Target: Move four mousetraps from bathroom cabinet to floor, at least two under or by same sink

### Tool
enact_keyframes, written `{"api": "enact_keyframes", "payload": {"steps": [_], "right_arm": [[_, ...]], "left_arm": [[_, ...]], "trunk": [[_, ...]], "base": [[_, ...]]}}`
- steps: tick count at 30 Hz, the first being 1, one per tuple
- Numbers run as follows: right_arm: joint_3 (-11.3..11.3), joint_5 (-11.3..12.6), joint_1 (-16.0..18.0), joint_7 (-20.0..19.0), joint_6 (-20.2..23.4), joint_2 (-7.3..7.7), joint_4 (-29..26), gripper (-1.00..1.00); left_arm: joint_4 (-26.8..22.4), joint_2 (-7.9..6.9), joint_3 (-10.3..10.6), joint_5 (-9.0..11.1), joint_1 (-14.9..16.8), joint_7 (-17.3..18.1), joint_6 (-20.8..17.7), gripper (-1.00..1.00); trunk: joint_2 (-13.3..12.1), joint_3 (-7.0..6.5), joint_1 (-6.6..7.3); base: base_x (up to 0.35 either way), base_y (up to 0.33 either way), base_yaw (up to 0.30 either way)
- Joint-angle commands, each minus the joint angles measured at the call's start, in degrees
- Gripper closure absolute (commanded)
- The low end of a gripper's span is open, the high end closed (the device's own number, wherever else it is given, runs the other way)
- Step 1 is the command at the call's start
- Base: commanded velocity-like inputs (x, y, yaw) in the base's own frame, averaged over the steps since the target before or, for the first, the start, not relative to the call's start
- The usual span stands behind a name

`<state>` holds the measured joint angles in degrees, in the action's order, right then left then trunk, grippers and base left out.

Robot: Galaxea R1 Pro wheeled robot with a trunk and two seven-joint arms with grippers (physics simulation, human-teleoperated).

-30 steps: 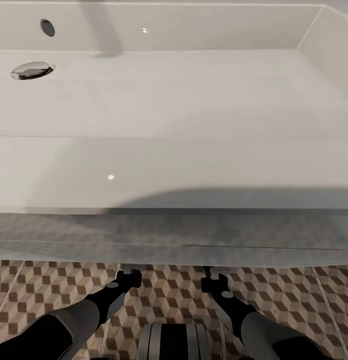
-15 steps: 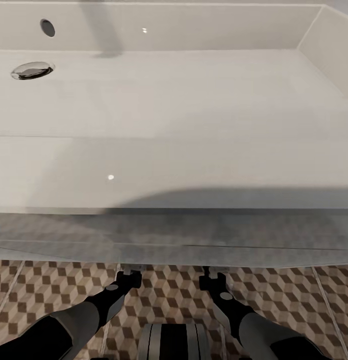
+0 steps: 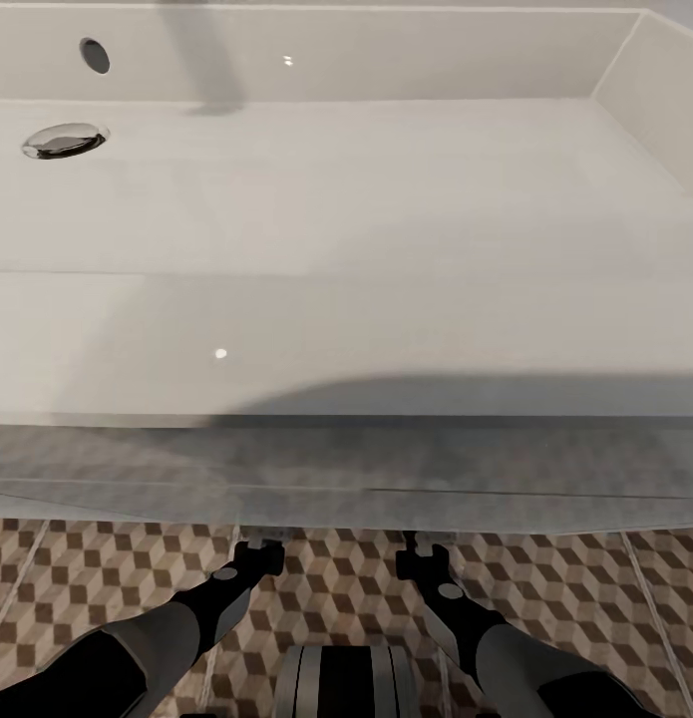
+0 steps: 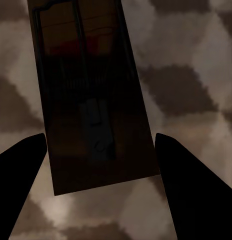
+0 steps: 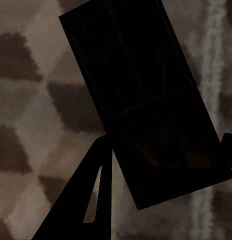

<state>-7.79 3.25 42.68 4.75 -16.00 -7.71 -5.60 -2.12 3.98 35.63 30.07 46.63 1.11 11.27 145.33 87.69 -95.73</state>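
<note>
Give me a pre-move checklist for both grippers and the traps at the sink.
1. Tan wooden board mousetrap sits between the left gripper fingers: ok.
2. Shadowed rectangular board mousetrap sits between the right gripper fingers: ok.
3. Cube-patterned brown and cream tile floor lies beneath both traps: ok.
4. Both grippers are under the front edge of the white rectangular sink: ok.
5. Traps touching the floor: cannot tell.
6. Fingers clamped on the boards: cannot tell.

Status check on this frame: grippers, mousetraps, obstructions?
Both grippers low under the sink. Left fingers open around a mousetrap. Right mousetrap between the fingers, grip unclear. Tiled floor below.
</note>
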Motion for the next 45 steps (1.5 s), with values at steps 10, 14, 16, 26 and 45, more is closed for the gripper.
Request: {"api": "enact_keyframes", "payload": {"steps": [10, 14, 16, 26, 45], "right_arm": [[-0.47, 0.36, 0.03, 0.26, -0.17, 0.02, 0.06, 1.00], [-0.47, 0.36, 0.03, 0.24, -0.17, 0.02, 0.06, 1.00], [-0.47, 0.36, 0.03, 0.23, -0.17, -0.01, 0.06, 1.00], [-0.43, 0.41, 0.03, -1.80, -0.13, 0.05, 0.11, 1.00], [-0.30, 0.36, 0.03, -2.99, -0.25, 0.06, 0.42, 1.00]], "left_arm": [[0.10, 0.12, 0.49, 0.47, -0.36, -1.92, 1.83, 1.00], [0.11, 0.14, 0.49, -0.12, -0.46, -2.62, 2.08, 1.00], [0.15, 0.13, 0.49, -1.06, -0.47, -2.74, 2.13, 1.00], [0.18, 0.30, 0.49, -2.88, -0.55, -2.87, 2.17, 1.00], [0.02, 0.41, 0.56, -3.28, -0.84, -2.65, 5.36, 1.00]], "trunk": [[0.01, 0.03, 0.01], [0.01, 0.03, 0.01], [0.01, 0.03, 0.01], [0.01, 0.03, 0.01], [0.01, 0.03, 0.01]], "base": [[0.000, 0.000, 0.000], [0.000, 0.000, 0.000], [0.000, 0.000, 0.000], [0.000, 0.000, 0.000], [0.000, 0.000, 0.000]]}}
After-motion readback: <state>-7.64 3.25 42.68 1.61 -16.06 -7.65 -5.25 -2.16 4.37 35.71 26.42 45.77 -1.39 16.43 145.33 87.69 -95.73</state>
